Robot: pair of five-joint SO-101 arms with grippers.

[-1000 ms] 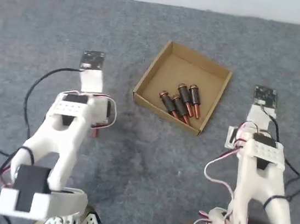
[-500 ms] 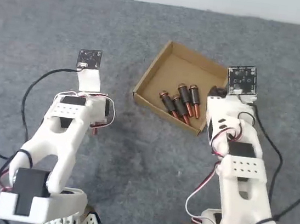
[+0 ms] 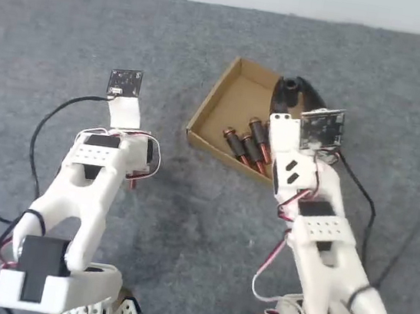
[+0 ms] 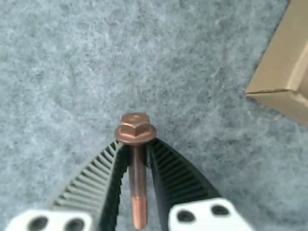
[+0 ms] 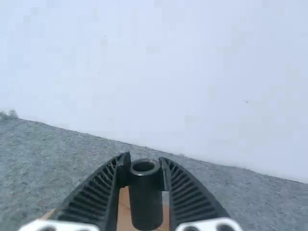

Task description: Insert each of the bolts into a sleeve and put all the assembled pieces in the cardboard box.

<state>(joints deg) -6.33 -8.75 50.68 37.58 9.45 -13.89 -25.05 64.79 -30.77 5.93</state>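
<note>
Though apart, end effectors (image 4: pixel 136 144) (image 5: pixel 144 161) grip bolt (image 4: pixel 136 130) and sleeve (image 5: pixel 144 197).

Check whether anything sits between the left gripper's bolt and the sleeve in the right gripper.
Bare carpet and the cardboard box's side wall lie between the bolt and the sleeve, held over the box.

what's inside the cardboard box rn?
Four assembled pieces lie side by side near the front wall of the cardboard box. The right arm hangs over the box and covers its right part, so anything there is hidden.
</note>
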